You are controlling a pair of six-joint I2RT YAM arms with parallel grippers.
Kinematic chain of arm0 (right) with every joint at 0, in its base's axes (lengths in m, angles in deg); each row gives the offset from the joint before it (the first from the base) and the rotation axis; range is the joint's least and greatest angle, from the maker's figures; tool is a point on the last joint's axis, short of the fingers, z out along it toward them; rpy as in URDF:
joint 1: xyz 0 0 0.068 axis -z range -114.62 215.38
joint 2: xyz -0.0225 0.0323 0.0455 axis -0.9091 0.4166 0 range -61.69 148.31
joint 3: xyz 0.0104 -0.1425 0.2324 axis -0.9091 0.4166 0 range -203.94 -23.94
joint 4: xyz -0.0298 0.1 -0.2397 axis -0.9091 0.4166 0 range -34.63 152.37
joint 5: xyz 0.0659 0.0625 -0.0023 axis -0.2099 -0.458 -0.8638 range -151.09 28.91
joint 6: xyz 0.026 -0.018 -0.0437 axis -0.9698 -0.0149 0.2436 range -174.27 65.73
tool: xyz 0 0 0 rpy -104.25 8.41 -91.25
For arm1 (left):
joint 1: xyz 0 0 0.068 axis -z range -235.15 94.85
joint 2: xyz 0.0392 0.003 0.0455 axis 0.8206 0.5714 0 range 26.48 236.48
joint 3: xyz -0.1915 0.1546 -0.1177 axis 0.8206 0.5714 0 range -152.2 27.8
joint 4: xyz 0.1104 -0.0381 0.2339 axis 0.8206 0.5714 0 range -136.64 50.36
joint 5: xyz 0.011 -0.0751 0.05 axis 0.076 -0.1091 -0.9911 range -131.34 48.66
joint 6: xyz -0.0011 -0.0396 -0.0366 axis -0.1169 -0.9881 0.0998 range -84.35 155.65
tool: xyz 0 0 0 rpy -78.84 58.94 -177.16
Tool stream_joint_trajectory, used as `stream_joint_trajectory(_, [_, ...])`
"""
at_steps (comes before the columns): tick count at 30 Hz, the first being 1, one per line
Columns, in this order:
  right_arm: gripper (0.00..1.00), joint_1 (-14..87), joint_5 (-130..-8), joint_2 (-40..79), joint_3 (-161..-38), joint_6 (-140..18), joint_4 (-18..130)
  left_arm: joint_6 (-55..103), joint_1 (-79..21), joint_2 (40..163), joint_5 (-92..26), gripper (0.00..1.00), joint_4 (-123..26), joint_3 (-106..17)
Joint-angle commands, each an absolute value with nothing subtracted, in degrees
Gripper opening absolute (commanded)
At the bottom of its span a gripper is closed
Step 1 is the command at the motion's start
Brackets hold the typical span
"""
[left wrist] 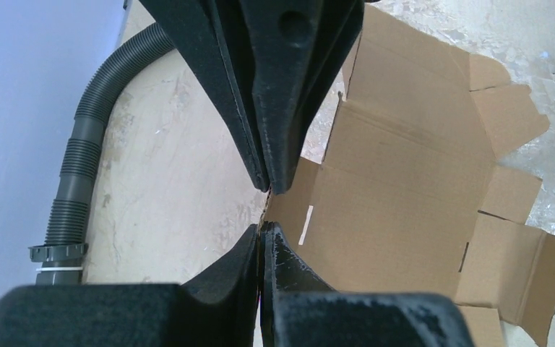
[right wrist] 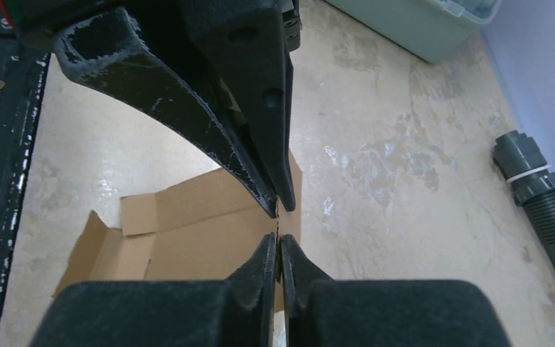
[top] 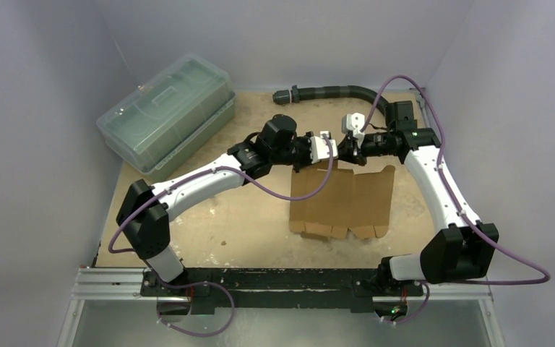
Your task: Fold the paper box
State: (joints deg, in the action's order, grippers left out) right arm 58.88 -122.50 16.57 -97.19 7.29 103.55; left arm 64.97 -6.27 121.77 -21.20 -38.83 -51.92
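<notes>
Paper box (top: 343, 199) is held up unfolded over the worktop (top: 246, 224), right of centre, flaps spread. Left pincer (left wrist: 261, 233) and right pincer (right wrist: 277, 242) meet tip to tip at its far edge, each closed tight on the cardboard.

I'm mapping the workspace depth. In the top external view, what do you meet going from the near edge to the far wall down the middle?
Arm mounting rail → paper box → black ribbed hose.
</notes>
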Motion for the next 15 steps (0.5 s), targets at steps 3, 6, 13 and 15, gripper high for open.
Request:
stream_joint_trajectory(3, [0.0,58.18,-121.88,15.26,-95.82,8.09,101.48,60.98,-6.15,119.05,-20.7,0.0,-43.22,-51.2])
stream_joint_trajectory(6, [0.0,58.18,-121.91,14.67,-94.86,7.62,100.66,58.95,-6.19,117.94,-20.46,0.0,-45.22,-49.69])
stream_joint_trajectory(13, [0.0,58.18,-122.24,12.16,-92.45,6.81,99.81,49.01,-6.17,113.91,-24.05,0.34,-49.04,-47.66])
stream_joint_trajectory(15, [0.0,58.32,-122.39,11.37,-91.63,6.45,99.42,45.63,-6.21,111.27,-26.66,0.5,-49.62,-45.9])
